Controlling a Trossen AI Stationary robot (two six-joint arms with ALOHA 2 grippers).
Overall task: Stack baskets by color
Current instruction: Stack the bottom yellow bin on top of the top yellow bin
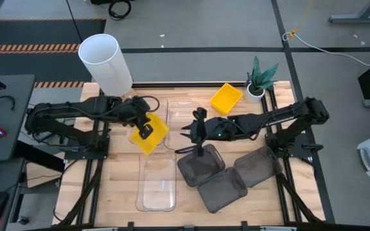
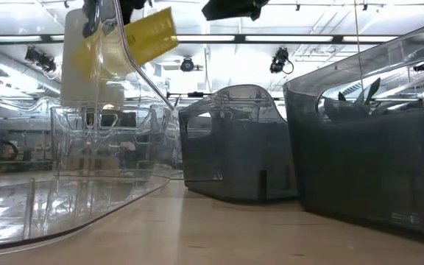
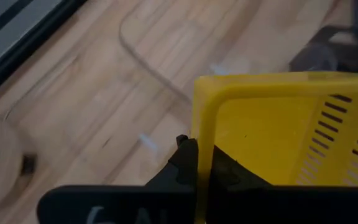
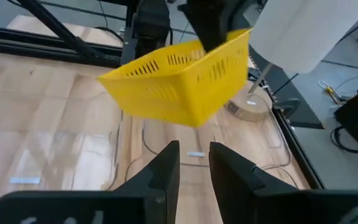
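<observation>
A yellow basket [image 1: 151, 136] hangs above the table's left middle, with my left gripper [image 1: 144, 131] shut on it; the right wrist view shows the same basket [image 4: 179, 87] tilted in the air. A second yellow basket [image 1: 227, 97] rests on its bottom at the far right. My right gripper [image 1: 186, 138] stands over the table's middle, a little to the right of the held basket. Its fingers [image 4: 166, 168] are slightly apart with nothing between them. One clear basket [image 1: 157, 183] lies near the front and another [image 1: 184, 115] behind the grippers. Three dark grey baskets [image 1: 222, 189] sit at the front right. My left gripper pinches one side wall of the yellow basket at its rim [image 3: 202, 118], with one finger outside [image 3: 184, 158] and one inside [image 3: 229, 173]. The fingers slant down from the table's left. The basket hangs clear of the table, tilted.
A tall white cylinder [image 1: 106, 61] stands at the far left corner and a small potted plant [image 1: 259, 80] at the far right. Bare wood [image 1: 117, 186] shows at the front left. In the low view the grey baskets [image 2: 238, 143] and a clear basket [image 2: 87, 158] stand close to the camera.
</observation>
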